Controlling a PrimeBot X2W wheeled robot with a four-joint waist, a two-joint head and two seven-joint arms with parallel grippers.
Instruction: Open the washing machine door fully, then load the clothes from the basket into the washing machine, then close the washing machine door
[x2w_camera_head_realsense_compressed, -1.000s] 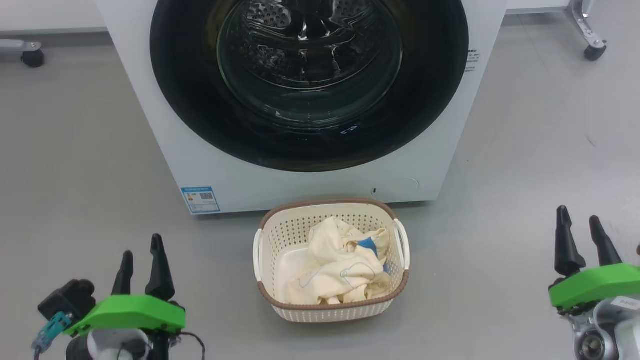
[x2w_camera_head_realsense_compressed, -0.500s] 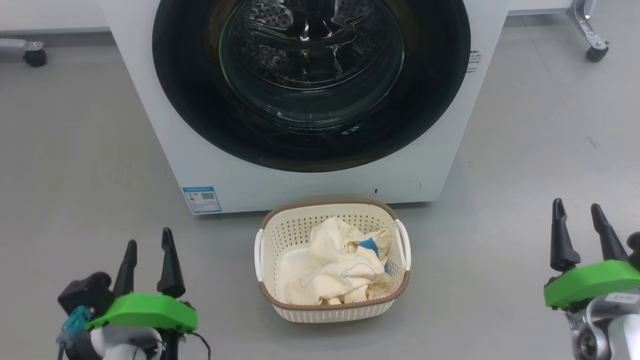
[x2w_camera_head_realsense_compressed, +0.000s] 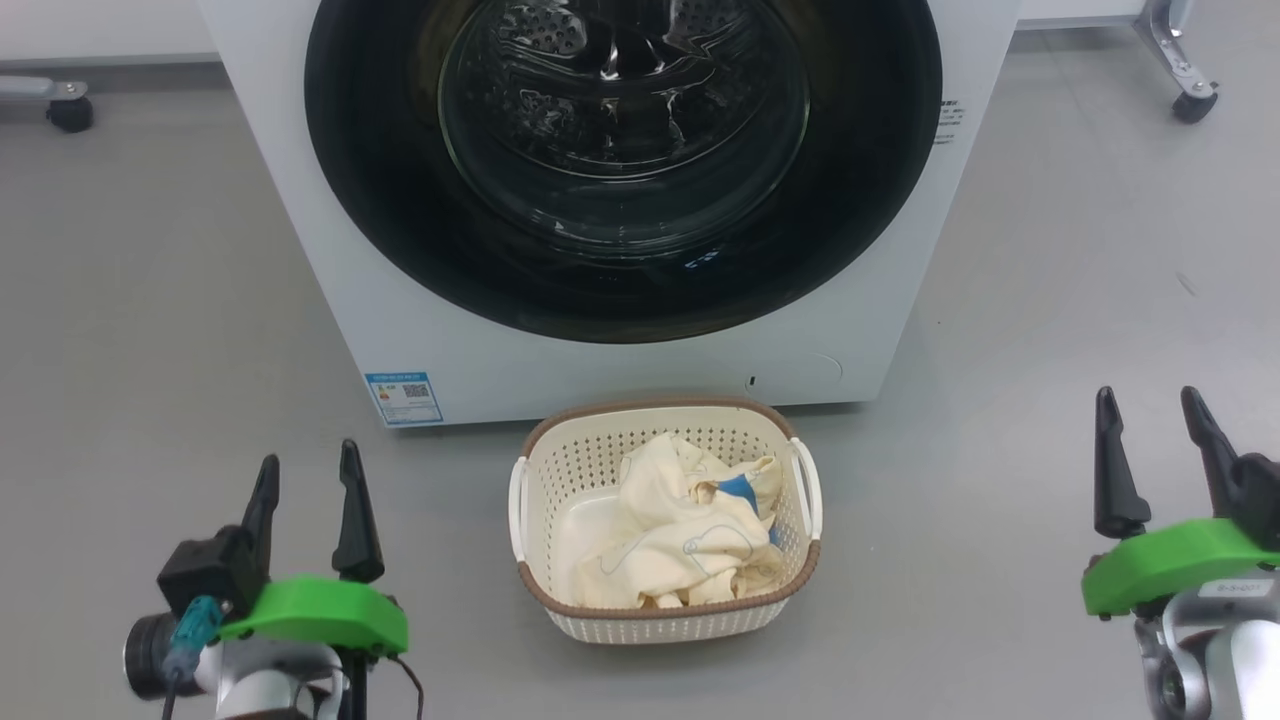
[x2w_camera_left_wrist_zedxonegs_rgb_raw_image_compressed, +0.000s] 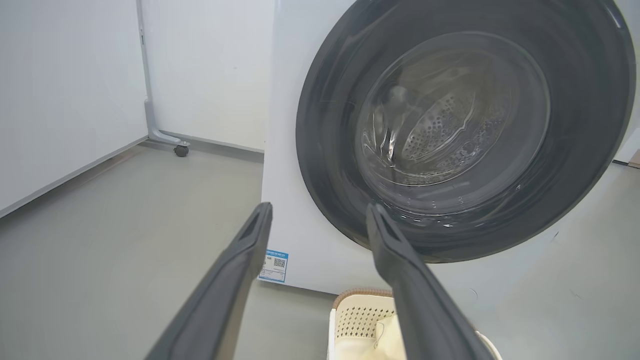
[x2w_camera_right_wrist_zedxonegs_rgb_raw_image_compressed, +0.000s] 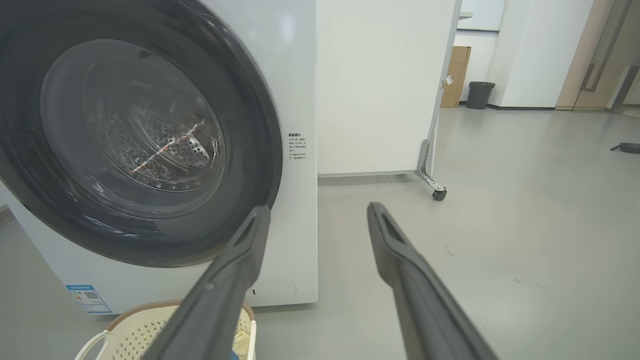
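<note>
**Door shut, basket waiting, both hands open and empty**

The washing machine (x2w_camera_head_realsense_compressed: 400, 340) stood on the grey floor (x2w_camera_head_realsense_compressed: 150, 300) with the washing machine door (x2w_camera_head_realsense_compressed: 622, 150) closed flush against its white front. The perforated drum could be seen only through the bulging glass. By that evidence the first step was not yet done, and nothing could go into the drum until the door swung out.

The basket (x2w_camera_head_realsense_compressed: 665, 405) sat on the floor just in front of the machine, below the door's lower edge and roughly centred on it. That placement probably kept the lift from basket to opening short. The clothes (x2w_camera_head_realsense_compressed: 680, 540) lay crumpled inside it, heaped toward the right and the near wall, with bare basket bottom showing at the left. They were cream fabric with one blue patch uppermost.

The left hand (x2w_camera_head_realsense_compressed: 308, 455) hovered low to the basket's left and the right hand (x2w_camera_head_realsense_compressed: 1146, 395) to its right. Each was well apart from both basket and machine, with its fingers spread wide, pointing toward the machine and holding nothing. The stance read as readiness, since open fingers could hook a door edge without first letting anything go.

The right wrist view looked past the door's right rim, and the left wrist view faced the glass and the blue sticker (x2w_camera_head_realsense_compressed: 402, 397) at the lower left corner. No handle or recess could be made out on the black ring, so which side the door opened from could not be told.
</note>
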